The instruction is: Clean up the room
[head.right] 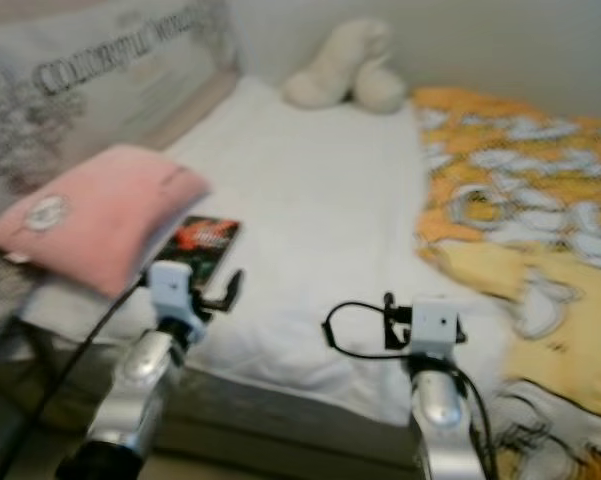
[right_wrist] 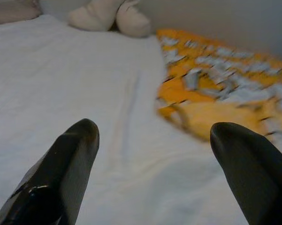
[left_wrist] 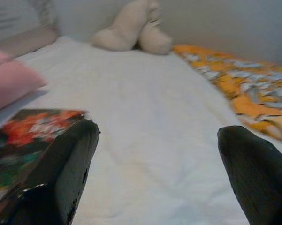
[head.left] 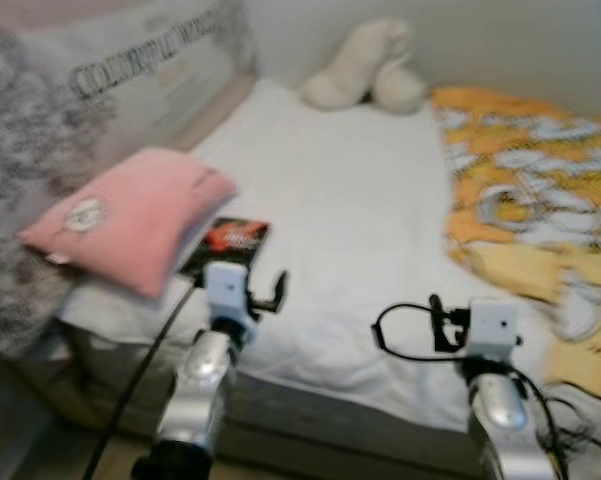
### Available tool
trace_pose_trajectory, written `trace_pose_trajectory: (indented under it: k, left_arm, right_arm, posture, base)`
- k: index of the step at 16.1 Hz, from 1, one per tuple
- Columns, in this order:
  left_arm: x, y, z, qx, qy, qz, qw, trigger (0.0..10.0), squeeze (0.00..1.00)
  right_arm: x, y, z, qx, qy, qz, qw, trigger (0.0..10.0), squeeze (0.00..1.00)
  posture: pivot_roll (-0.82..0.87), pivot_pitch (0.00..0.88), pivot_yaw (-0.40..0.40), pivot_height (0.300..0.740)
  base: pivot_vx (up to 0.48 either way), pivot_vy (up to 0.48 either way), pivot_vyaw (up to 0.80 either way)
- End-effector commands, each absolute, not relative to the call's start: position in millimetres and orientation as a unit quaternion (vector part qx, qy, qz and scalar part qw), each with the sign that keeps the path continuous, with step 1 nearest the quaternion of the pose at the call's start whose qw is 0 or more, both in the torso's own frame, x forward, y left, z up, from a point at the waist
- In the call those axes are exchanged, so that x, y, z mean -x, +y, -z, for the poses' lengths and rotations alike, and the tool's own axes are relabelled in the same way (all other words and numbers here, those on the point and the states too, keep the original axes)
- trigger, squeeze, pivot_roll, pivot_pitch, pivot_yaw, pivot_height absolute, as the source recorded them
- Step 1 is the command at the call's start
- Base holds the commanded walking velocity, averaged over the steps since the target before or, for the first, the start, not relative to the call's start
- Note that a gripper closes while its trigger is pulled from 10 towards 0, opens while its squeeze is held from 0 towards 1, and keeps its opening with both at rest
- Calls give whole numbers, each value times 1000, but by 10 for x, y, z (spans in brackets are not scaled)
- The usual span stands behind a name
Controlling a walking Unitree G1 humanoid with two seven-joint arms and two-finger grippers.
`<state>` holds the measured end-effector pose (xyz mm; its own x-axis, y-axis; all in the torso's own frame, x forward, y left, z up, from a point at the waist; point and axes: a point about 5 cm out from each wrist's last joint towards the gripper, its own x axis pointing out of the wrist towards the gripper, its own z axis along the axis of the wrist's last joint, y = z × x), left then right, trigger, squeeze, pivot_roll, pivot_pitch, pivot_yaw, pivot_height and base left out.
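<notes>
Left gripper (left_wrist: 157, 154) spread wide, empty, over the white bed sheet (head.left: 360, 200); glossy red-and-black book (head.left: 227, 243) just beside it. Right gripper (right_wrist: 152, 161) wide too, orange patterned blanket (head.left: 535, 190) nearby.

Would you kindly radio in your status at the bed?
Both claws open, empty: left claw, right claw over white sheet. Red-and-dark book beside left claw, next to pink pillow. Orange quilt rumpled.

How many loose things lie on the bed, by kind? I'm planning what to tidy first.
Pink pillow: 1
Large grey printed pillow: 1
Book with a red and dark cover: 1
Cream stuffed toy: 1
Orange and yellow patterned blanket: 1
Total: 5
</notes>
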<state>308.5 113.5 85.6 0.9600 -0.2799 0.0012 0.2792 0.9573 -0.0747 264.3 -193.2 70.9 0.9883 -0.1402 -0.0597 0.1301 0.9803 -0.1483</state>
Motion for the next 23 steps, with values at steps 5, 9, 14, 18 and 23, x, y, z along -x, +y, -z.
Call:
trace_pose_trajectory:
  k: [5,9,14,18,23]
  left_arm:
    - [-3169,1192,-802,4,28,151,988,10000,0]
    - [-3202,1237,-749,3,44,140,989,10000,0]
    - [-3180,1197,-632,-11,62,143,988,10000,0]
    - [-3172,1259,-540,-14,79,125,989,10000,0]
    - [-3131,1155,-469,-17,81,146,986,10000,0]
  right_arm:
    - [-2688,-1798,-657,69,48,41,996,10000,0]
    - [-2635,-1791,-539,49,70,39,996,10000,0]
    - [-2581,-1731,-474,47,77,22,996,10000,0]
    - [-2540,-1680,-495,59,55,2,997,10000,0]
    - [-2724,-1536,-601,65,27,-16,997,10000,0]
  posture:
    - [89,0,-7,740]
    - [83,0,-7,740]
    - [78,0,-13,740]
    - [54,0,-5,740]
    - [7,0,16,740]
  base:
    - [65,-182,-596]
    - [0,0,-750]
    - [0,0,-750]
    - [228,0,-378]
    - [464,0,0]
